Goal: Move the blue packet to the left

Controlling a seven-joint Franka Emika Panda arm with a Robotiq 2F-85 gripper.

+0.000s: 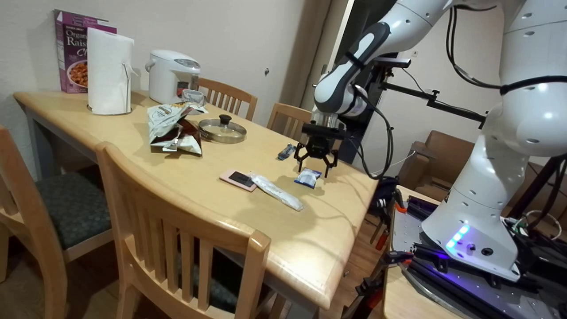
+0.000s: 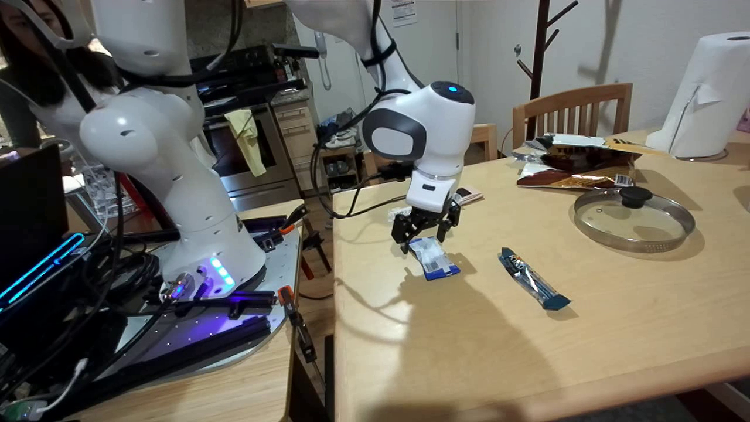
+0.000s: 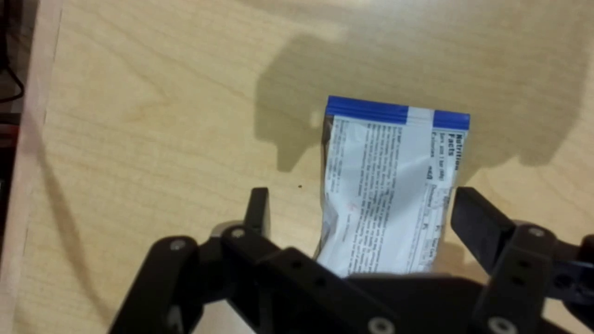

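The blue packet [image 1: 308, 178] lies flat on the table near the end by the robot, in both exterior views [image 2: 435, 261]. In the wrist view the blue packet [image 3: 390, 185] shows a pale printed face and a blue end strip. Its lower end is hidden behind the gripper. My gripper [image 1: 313, 172] is open and points down over the packet, in both exterior views [image 2: 423, 244]. In the wrist view the gripper [image 3: 362, 195] has one finger on each side of the packet. The left finger stands apart from it. The right finger is close to its edge; touching cannot be told.
A dark teal wrapped bar [image 2: 532, 281] lies beside the packet. A long white stick-like packet [image 1: 277, 192] and a dark phone-like item with a pink edge [image 1: 240, 179] lie nearby. A glass lid [image 1: 223, 131], an open snack bag [image 1: 170, 126] and chairs [image 1: 177, 199] are farther off.
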